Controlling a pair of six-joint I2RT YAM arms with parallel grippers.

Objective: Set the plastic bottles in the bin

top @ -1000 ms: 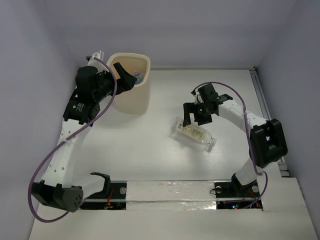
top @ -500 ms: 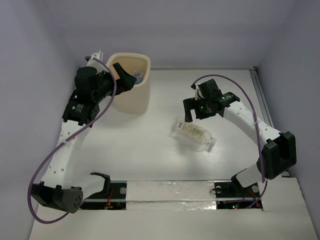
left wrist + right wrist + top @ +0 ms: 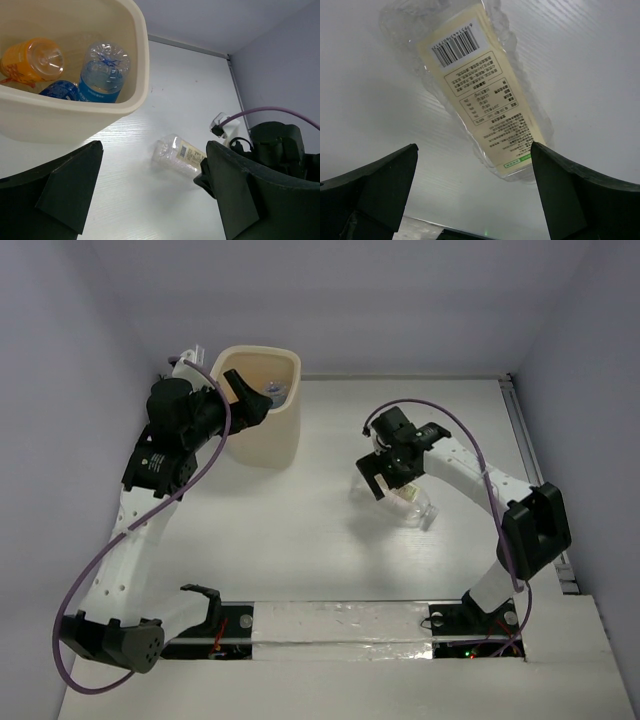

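The cream bin (image 3: 290, 430) stands at the far left. Inside it, the left wrist view shows a small orange bottle (image 3: 32, 60) and two blue-labelled clear bottles (image 3: 102, 75) (image 3: 60, 90). A wide clear ribbed bottle (image 3: 417, 507) with a cream label lies on its side on the table right of centre. It also shows in the left wrist view (image 3: 180, 154) and the right wrist view (image 3: 480, 95). My right gripper (image 3: 385, 478) is open and hovers just over this bottle, a finger on each side (image 3: 475, 170). My left gripper (image 3: 252, 400) is open and empty at the bin's near-left rim (image 3: 152, 172).
Grey walls close the table at the back and on both sides. A metal rail (image 3: 520, 430) runs along the right edge. A taped strip (image 3: 340, 625) and the arm bases line the near edge.
My right gripper has swung left and come down over the ribbed bottle, now covering its far end. The left arm has hardly moved.
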